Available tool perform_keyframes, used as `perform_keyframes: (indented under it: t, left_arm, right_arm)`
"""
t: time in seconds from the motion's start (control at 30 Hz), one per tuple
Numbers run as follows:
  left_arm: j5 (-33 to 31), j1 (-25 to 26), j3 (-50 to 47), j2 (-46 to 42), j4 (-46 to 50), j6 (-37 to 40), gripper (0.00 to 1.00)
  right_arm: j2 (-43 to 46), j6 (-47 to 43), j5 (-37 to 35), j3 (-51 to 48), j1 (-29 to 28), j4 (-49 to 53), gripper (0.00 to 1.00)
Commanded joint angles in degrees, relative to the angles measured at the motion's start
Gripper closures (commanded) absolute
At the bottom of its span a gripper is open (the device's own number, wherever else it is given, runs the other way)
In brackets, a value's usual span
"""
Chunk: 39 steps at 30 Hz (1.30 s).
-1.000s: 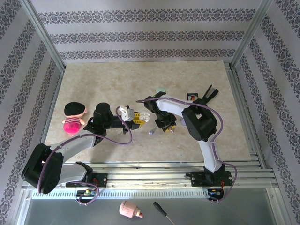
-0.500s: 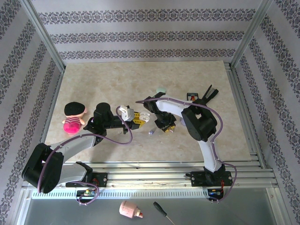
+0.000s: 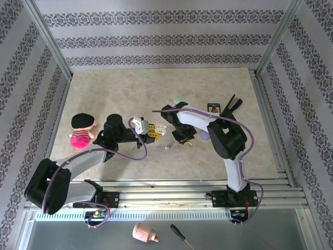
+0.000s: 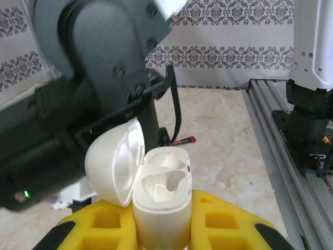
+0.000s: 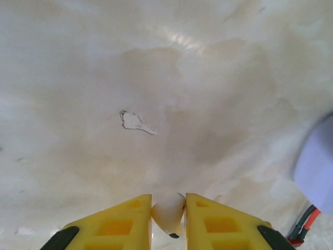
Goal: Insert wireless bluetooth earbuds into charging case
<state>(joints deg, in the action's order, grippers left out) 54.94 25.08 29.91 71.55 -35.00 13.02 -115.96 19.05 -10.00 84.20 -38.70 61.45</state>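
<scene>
Seen from above, the left fingers [image 3: 151, 130] hold the white pebble-shaped plastic charging case [image 3: 161, 130] near the middle of the bench [image 3: 119, 88], somewhat toward its near edge. The right fingers [image 3: 184, 139] hang just to the case's right, close but apart, and a small lilac plastic bud [image 3: 167, 147] lies loose on the bench between them. In the left wrist view, the yellow fingers are clamped on the case body. It stands upright with its domed lid [image 4: 115, 162] swung open to the left and its moulded wells [image 4: 162, 185] bare, so nothing is seated yet. In the right wrist view, the right fingers are closed on a whitish bean-sized plastic earbud [image 5: 168, 212], pinched at their tips above bare bench, with a lilac rounded plastic case [image 5: 315, 169] at the right. The step in hand looks like carrying that earbud to an open well. Doing it well likely means approaching from the side away from the lid, lining the earbud's stem with the well's deeper end and lowering it straight. The right fingers should let go only once it sits flush.
</scene>
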Motion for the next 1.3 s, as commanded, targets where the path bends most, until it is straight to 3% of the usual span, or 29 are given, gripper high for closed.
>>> perform_keyframes:
  t: [0.0,0.23,0.4,0.67,0.93,1.27]
  left_arm:
    - [-0.26,0.34,-0.23,1.08,-5.87,-2.14,1.00]
    - [-0.39,-0.42,-1.51,3.83,-14.03,-6.19,1.00]
    - [-1.13,-0.64,-0.97,4.48,-13.94,-5.84,1.00]
    - [-6.61,-0.68,0.00,5.75,-14.76,-5.47,1.00]
    - [-13.52,-0.64,1.18,8.78,-18.46,-6.72,1.00]
    - [-15.74,-0.48,1.92,11.38,-23.40,-8.00,1.00]
  right_arm:
    - [7.76,-0.94,1.66,-2.03,1.16,-6.39,0.76]
    - [20.86,-0.81,9.65,-8.85,4.47,-19.18,0.79]
    - [27.79,-1.20,13.55,-11.88,6.17,-24.15,0.80]
    - [40.86,2.54,21.67,-22.35,9.47,-40.71,0.81]
    - [44.89,3.97,27.81,-23.64,9.07,-47.08,0.80]
    - [42.83,7.23,29.96,-22.84,4.20,-55.61,0.80]
